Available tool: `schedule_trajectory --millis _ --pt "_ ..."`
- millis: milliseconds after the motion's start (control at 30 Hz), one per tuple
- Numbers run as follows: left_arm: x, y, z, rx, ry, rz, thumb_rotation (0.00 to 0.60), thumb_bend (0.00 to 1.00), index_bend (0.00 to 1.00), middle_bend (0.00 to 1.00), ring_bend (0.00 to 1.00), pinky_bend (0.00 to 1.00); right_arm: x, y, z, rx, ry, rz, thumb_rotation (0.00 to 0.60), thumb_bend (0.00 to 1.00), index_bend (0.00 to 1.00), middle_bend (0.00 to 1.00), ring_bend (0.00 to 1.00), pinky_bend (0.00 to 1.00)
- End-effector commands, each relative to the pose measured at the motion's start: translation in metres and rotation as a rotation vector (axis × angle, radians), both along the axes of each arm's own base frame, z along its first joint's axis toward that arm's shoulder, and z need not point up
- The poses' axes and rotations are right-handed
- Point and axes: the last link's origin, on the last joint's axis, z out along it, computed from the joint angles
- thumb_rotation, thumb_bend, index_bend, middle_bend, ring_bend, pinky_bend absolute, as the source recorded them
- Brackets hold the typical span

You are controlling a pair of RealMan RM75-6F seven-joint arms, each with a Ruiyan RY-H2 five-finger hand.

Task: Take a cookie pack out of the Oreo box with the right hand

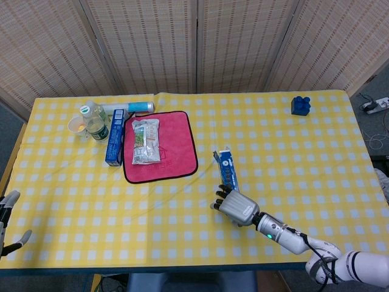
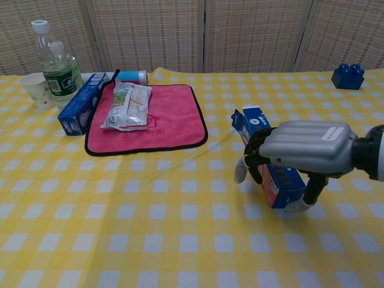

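Note:
The blue Oreo box (image 1: 228, 167) (image 2: 252, 123) lies lengthwise on the yellow checked table, right of the middle, its open flap at the far end. My right hand (image 1: 236, 208) (image 2: 303, 149) hangs palm down over the box's near end and hides it. Its fingers curl down on the left of the box and its thumb on the right, with the tips off the box's sides. No cookie pack shows outside the box. My left hand (image 1: 5, 222) hovers at the table's front left corner with fingers spread, holding nothing.
A pink cloth (image 1: 159, 146) at the back left carries a snack bag (image 1: 146, 141). Beside it lie a second blue box (image 1: 114, 143), a water bottle (image 1: 95, 125), a paper cup (image 1: 77, 126) and a tube (image 1: 130, 107). A blue toy brick (image 1: 300, 104) sits at the far right.

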Motion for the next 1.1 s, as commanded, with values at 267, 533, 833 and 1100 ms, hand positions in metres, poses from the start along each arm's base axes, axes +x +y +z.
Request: schedule_trajectory --millis 267,533,833,1100 --pt "-0.001 0.004 -0.004 -0.011 -0.010 -0.006 0.600 0.26 0.06 0.10 0.09 0.00 -0.056 -0.009 0.046 -0.136 0.153 -0.078 0.600 0.10 0.26 0.43 0.12 0.01" --pt "-0.001 0.006 -0.007 -0.017 -0.015 -0.009 0.600 0.26 0.06 0.10 0.09 0.00 -0.087 -0.026 0.082 -0.269 0.172 -0.195 0.600 0.10 0.26 0.43 0.12 0.00" --pt "0.000 0.007 -0.005 -0.015 -0.014 -0.012 0.600 0.26 0.06 0.10 0.09 0.00 -0.094 -0.036 0.102 -0.384 0.039 -0.326 0.600 0.09 0.26 0.40 0.12 0.00" --pt "0.001 0.008 -0.005 -0.020 -0.013 -0.018 0.600 0.26 0.06 0.10 0.09 0.00 -0.095 -0.039 0.118 -0.469 0.016 -0.372 0.600 0.07 0.26 0.36 0.12 0.00"
